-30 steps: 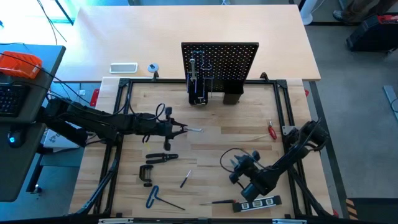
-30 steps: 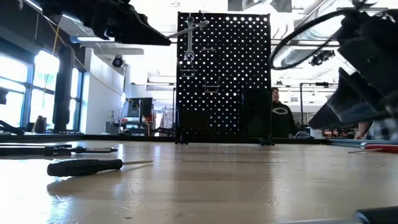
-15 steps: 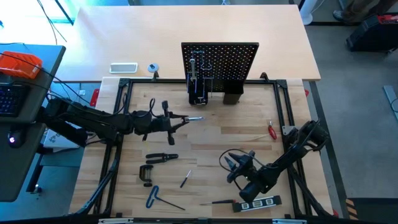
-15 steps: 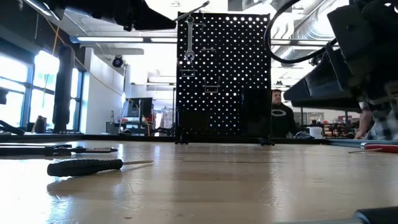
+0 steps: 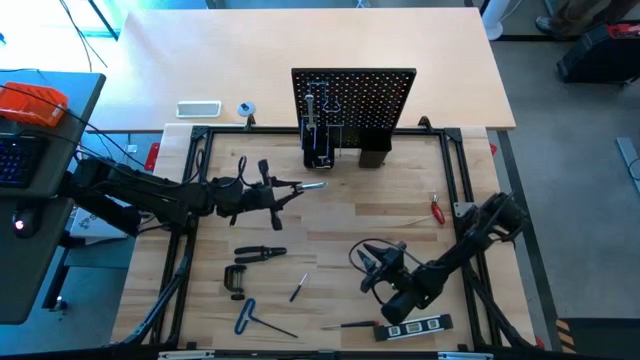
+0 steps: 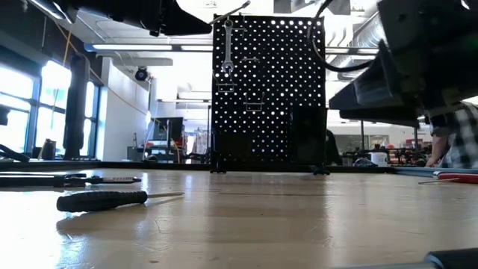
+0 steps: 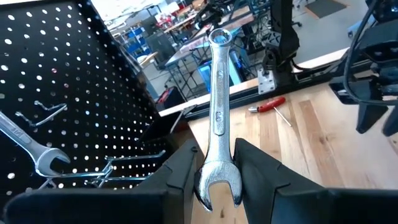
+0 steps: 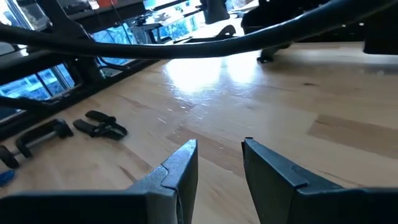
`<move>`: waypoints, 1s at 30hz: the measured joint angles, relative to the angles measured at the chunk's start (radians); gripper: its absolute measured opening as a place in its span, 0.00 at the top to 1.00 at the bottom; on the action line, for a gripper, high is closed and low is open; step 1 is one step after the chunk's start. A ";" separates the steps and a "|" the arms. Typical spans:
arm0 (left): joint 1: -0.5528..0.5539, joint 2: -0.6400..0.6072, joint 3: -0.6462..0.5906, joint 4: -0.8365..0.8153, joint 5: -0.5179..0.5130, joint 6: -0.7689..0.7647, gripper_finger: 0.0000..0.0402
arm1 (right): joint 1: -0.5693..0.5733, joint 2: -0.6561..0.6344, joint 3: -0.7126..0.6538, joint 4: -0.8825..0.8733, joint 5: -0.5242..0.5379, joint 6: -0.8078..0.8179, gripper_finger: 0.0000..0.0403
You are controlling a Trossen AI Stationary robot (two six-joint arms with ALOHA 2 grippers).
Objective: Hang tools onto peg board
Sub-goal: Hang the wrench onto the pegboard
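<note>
My left gripper (image 7: 217, 171) is closed on a silver wrench (image 7: 217, 118), gripped at its open-ended head; the shank runs out ahead of the jaws and ends in a ring. In the high view this gripper (image 5: 290, 189) sits above the table (image 5: 380, 225), just short of the peg board (image 5: 353, 98), with the wrench tip pointing toward the board's base. The peg board stands upright ahead of and slightly to one side of my left jaws; a second wrench (image 7: 28, 146) already hangs on it, near wire hooks. Black holder boxes (image 5: 373, 148) sit at the board's foot. My right gripper (image 8: 219, 163) has its jaws parted with nothing between them; it hovers over bare wood near the table's middle. Ahead of the right jaws lie the black-handled pliers (image 8: 102, 126) and the black C-clamp (image 8: 38, 135), both flat on the table. Close by the right gripper, toward the front edge, lies the black level (image 5: 418, 326). The blue-handled hex key (image 5: 250, 317) lies well apart from both jaws at the front left. A red-handled screwdriver (image 7: 268, 104) rests on the table beyond the wrench held by my left jaws. A black-handled screwdriver (image 6: 112, 199) lies in the low view's foreground.
</note>
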 joint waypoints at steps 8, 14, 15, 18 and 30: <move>0.021 0.038 0.000 0.040 -0.006 -0.017 0.80 | -0.113 0.000 0.000 0.401 -0.167 -0.555 0.69; 0.021 0.060 0.000 0.069 -0.031 -0.001 0.80 | -0.193 -0.005 0.000 0.572 -0.279 -0.849 0.69; 0.021 0.060 0.000 0.069 -0.033 0.000 0.80 | -0.203 -0.011 -0.002 0.573 -0.293 -0.863 0.69; 0.023 0.060 0.000 0.071 -0.035 0.004 0.80 | -0.227 -0.032 -0.032 0.584 -0.331 -0.865 0.69; 0.027 0.060 0.000 0.102 -0.049 0.010 0.80 | -0.290 -0.118 -0.378 1.321 -0.503 -1.109 0.69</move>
